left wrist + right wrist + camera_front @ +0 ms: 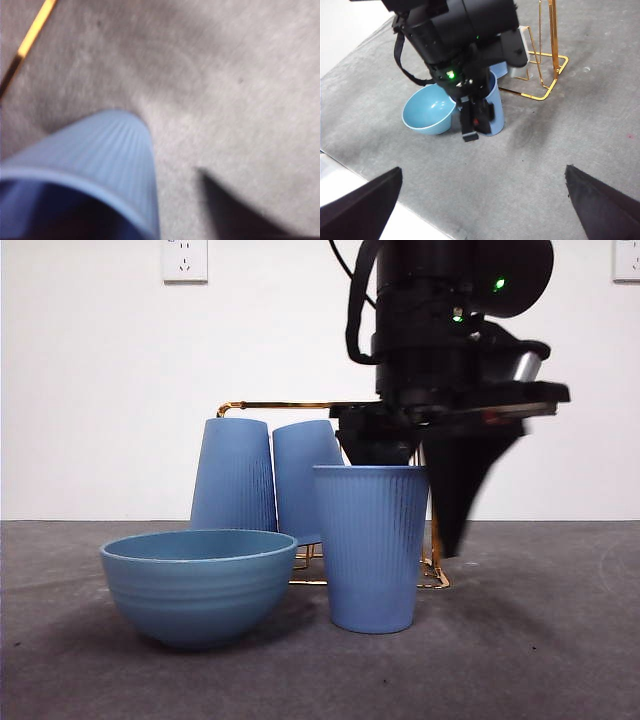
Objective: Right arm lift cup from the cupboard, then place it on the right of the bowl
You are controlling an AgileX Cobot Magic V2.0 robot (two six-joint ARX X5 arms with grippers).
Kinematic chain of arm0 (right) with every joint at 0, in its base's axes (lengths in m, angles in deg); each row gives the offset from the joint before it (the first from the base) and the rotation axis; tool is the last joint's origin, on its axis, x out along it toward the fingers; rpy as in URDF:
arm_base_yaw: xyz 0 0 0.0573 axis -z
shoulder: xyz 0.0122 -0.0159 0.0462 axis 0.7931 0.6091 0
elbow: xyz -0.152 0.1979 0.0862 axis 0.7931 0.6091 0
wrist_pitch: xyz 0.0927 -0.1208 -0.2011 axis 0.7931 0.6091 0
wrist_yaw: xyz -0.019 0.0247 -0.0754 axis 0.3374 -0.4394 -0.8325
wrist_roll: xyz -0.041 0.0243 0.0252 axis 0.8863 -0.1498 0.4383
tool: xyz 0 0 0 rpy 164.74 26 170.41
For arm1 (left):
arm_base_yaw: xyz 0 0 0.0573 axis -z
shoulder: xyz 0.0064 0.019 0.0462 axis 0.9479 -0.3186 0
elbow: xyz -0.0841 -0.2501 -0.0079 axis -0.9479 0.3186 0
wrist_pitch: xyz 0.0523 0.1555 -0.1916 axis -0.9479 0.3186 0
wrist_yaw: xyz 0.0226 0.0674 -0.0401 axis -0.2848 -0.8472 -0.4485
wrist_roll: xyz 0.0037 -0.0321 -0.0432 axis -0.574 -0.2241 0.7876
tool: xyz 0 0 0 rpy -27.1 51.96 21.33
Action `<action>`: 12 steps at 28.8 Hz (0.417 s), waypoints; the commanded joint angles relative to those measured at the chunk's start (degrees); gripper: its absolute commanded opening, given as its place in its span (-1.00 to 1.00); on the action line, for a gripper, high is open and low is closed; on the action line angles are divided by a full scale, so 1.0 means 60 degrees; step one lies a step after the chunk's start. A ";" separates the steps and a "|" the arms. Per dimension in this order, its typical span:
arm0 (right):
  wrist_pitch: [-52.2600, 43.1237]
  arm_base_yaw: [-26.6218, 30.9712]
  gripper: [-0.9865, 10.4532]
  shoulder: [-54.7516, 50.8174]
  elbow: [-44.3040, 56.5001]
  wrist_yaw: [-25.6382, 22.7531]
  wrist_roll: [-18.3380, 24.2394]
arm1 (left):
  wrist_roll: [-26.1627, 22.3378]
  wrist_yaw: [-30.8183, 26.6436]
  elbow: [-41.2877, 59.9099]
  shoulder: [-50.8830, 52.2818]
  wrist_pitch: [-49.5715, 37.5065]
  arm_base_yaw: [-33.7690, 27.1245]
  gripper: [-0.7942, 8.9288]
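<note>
A ribbed blue cup [370,550] stands upright on the table just right of the light-blue bowl [198,585]. The arm over it is the left one: its wrist view shows the cup [100,155] close up. My left gripper [425,480] straddles the cup's right wall, one jaw inside, the other outside with a small gap, so it is open. Two more cups [235,475] hang upside down on the gold wire cupboard [280,405] behind. My right gripper [485,210] is open and empty, high and far from the cup [495,117] and the bowl [427,110].
The left arm's black body [460,45] hangs over the cup and bowl. The gold rack's base [550,75] stands behind them. The grey table mat ends at a pale edge [350,175] near the right gripper. A white wall is behind.
</note>
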State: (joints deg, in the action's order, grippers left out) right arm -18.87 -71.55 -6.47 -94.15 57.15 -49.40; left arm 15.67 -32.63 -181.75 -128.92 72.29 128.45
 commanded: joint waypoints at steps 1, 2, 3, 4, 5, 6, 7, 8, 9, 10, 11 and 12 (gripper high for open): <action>-0.0062 -0.0033 0.09 -0.0022 -0.0131 -0.0018 0.0113 | -0.0044 -0.0051 -0.0743 -0.0251 0.0117 0.0106 0.15; -0.0062 -0.0033 0.09 -0.0022 -0.0131 -0.0018 0.0109 | -0.0040 -0.0051 -0.1035 -0.0251 0.0273 0.0106 0.15; -0.0062 -0.0033 0.09 -0.0022 -0.0131 -0.0018 0.0113 | 0.0029 -0.0047 -0.1348 -0.0248 0.0444 0.0106 0.15; -0.0062 -0.0033 0.09 -0.0022 -0.0131 -0.0018 0.0117 | 0.0098 -0.0044 -0.1719 -0.0240 0.0732 0.0109 0.15; -0.0066 -0.0033 0.09 -0.0022 -0.0131 -0.0018 0.0120 | 0.0135 -0.0044 -0.2120 -0.0237 0.1071 0.0131 0.15; -0.0066 -0.0033 0.09 -0.0022 -0.0131 -0.0018 0.0124 | 0.0168 -0.0044 -0.2419 -0.0229 0.1370 0.0157 0.15; -0.0066 -0.0033 0.09 -0.0022 -0.0131 -0.0018 0.0157 | 0.0233 -0.0044 -0.2641 -0.0138 0.1672 0.0175 0.15; -0.0066 -0.0033 0.09 -0.0022 -0.0131 -0.0015 0.0175 | 0.0288 -0.0044 -0.2641 0.0022 0.1738 0.0175 0.15; -0.0066 -0.0033 0.09 -0.0022 -0.0131 -0.0015 0.0186 | 0.0353 -0.0040 -0.2641 0.0251 0.1800 0.0182 0.15; -0.0066 -0.0033 0.09 -0.0022 -0.0131 -0.0011 0.0186 | 0.0382 -0.0036 -0.2641 0.0448 0.1836 0.0204 0.15; -0.0066 -0.0033 0.09 -0.0022 -0.0131 -0.0011 0.0186 | 0.0419 -0.0036 -0.2616 0.0740 0.1923 0.0200 0.15; -0.0066 -0.0033 0.09 -0.0018 -0.0131 -0.0004 0.0186 | 0.0423 -0.0036 -0.2510 0.1013 0.1934 0.0204 0.15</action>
State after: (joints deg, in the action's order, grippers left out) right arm -18.87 -71.55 -6.47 -94.15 57.13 -49.18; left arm 17.49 -32.72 -195.26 -123.25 81.28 128.96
